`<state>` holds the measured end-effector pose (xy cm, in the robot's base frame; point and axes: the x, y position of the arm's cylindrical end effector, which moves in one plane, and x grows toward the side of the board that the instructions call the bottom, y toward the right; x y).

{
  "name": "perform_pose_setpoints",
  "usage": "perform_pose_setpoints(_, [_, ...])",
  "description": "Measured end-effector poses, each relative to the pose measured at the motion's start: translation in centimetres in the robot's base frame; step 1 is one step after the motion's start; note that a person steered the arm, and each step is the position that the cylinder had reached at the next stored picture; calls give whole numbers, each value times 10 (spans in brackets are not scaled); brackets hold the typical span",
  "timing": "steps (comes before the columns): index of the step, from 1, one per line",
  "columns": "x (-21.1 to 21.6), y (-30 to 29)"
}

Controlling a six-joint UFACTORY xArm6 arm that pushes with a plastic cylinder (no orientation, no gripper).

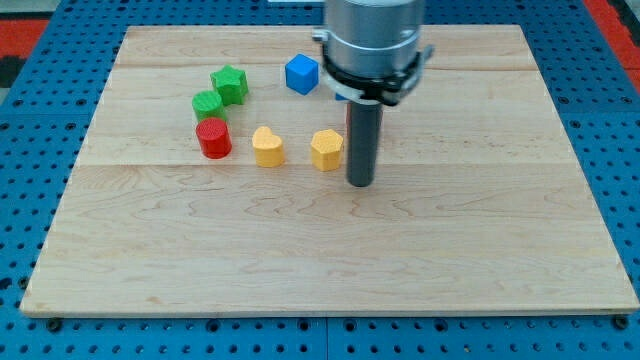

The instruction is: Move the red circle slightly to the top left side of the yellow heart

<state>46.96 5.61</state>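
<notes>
The red circle (pixel 213 138) stands on the wooden board (pixel 330 260), left of centre. The yellow heart (pixel 267 146) sits just to its right, a small gap between them. My tip (pixel 360 183) rests on the board to the right of both, just right of and below a second yellow block (pixel 326 149), whose shape looks like a hexagon. The tip touches no block. The red circle is well to the left of the tip, past both yellow blocks.
A green star (pixel 230 83) and another green block (pixel 208 103) sit just above the red circle. A blue cube (pixel 301 74) lies near the view's top centre. A sliver of a red block (pixel 349 118) shows behind the rod.
</notes>
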Motion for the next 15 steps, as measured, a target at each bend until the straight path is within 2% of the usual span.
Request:
perform_pose_setpoints(1, [1,41])
perform_pose_setpoints(5, [-5,92])
perform_pose_setpoints(7, [-8,-1])
perform_pose_setpoints(8, [13,-46])
perform_pose_setpoints(9, [14,-112])
perform_pose_setpoints(10, [-24,-156])
perform_pose_setpoints(11, [-38,-170])
perform_pose_setpoints(12, [-29,-192])
perform_pose_setpoints(13, [-46,-236])
perform_pose_setpoints(15, [-56,-210])
